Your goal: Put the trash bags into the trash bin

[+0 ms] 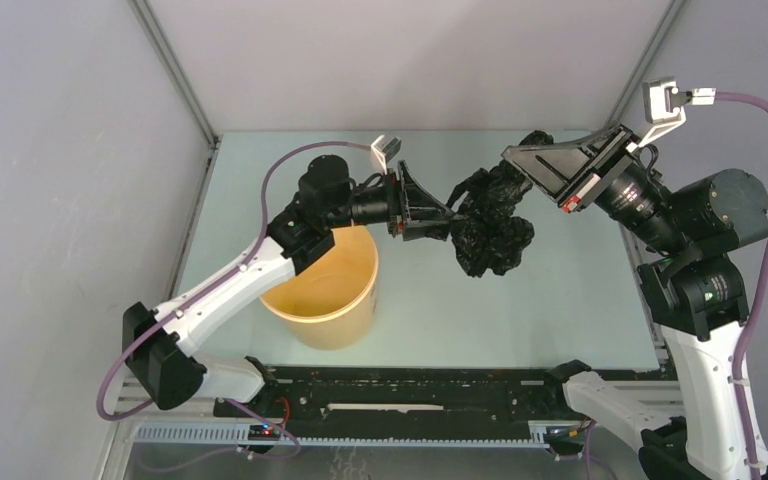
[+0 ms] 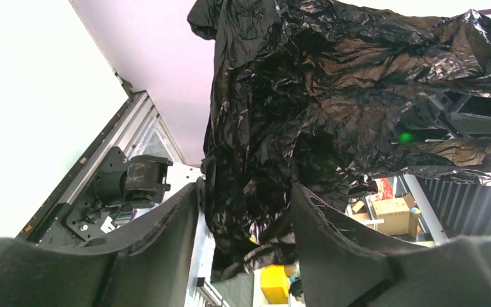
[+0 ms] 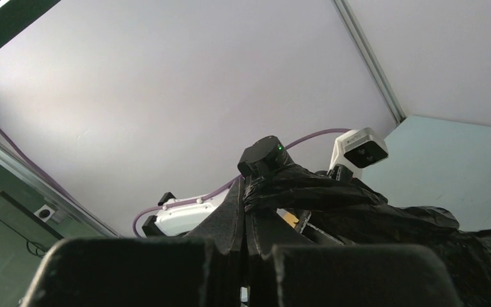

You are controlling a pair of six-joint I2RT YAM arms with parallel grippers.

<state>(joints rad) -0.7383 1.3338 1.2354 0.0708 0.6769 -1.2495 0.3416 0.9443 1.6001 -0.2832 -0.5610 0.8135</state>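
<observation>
Aloft, trash bag (image 1: pixel 490 235) over pale table (image 1: pixel 580 300), grey walls (image 1: pixel 410 60).

We see bright, even light from above, shadows soft. Glare speckles the trash bag (image 2: pixel 332 96) (the left wrist view's table washes out white).

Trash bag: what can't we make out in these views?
- Left wrist: whether the left gripper clamps the trash bag or only straddles it; plastic fills the gap between its jaws.
- Top external: far rim of the bin, behind the left arm; whether the bag touches the table, hidden beneath it.
- Right wrist: most of the bag, cut off by the bottom edge and the right gripper.
</observation>
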